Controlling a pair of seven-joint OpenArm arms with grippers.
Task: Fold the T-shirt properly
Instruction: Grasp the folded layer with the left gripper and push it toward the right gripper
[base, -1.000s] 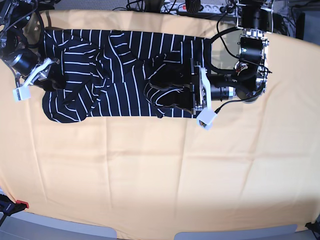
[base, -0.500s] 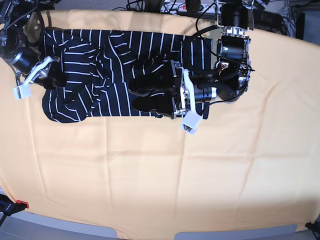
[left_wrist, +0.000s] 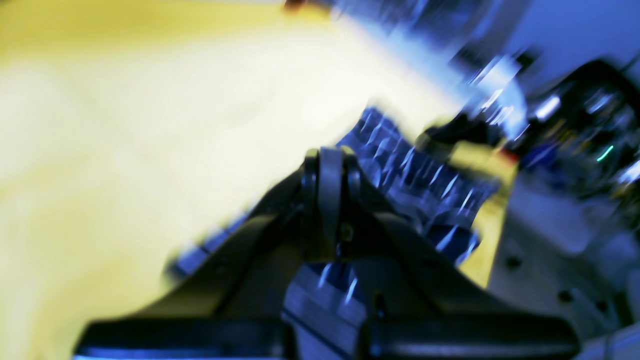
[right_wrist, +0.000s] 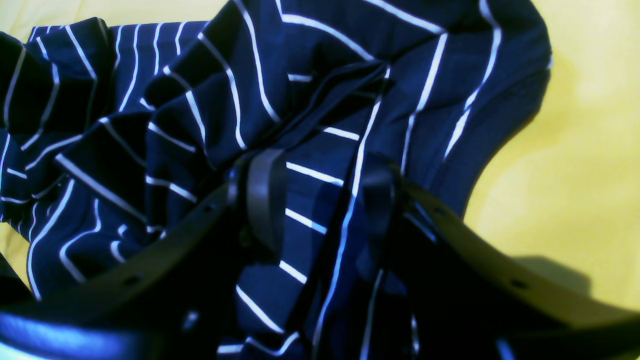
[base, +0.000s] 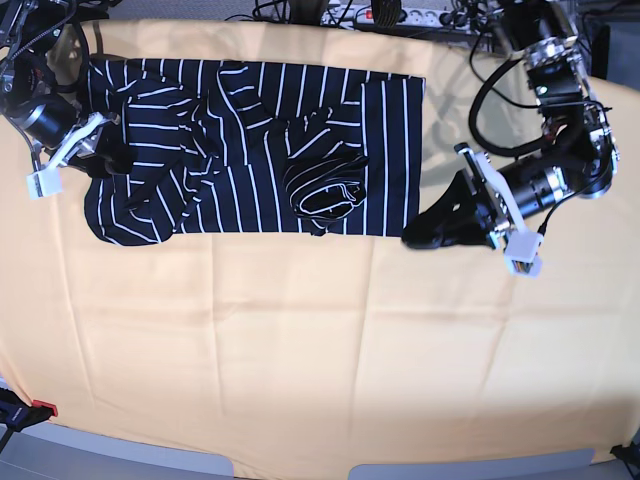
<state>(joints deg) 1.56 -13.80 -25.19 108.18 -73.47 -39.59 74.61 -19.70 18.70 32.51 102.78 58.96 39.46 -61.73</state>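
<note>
The T-shirt (base: 250, 150), dark navy with thin white stripes, lay spread but rumpled along the far edge of the orange-covered surface (base: 320, 350), with a bunched mound of cloth (base: 325, 185) near its middle. The fabric appeared soft, light and limp, so it would likely sag and crease when lifted; a hem corner or a shoulder seam seemed the soundest place to take hold, not the loose mound. The left pincer (base: 415, 240) sat pressed together and empty, its tips just beside the garment's near corner, raised above bare surface, apart from the cloth; the left wrist view was too blurred to add more than the joined tips (left_wrist: 325, 200) with striped cloth (left_wrist: 415, 180) beyond them. The right pincer (base: 108, 163) was at the garment's opposite end, its fingers (right_wrist: 265, 195) partly spread with nothing between them, the striped cloth (right_wrist: 325, 210) lying well below
</note>
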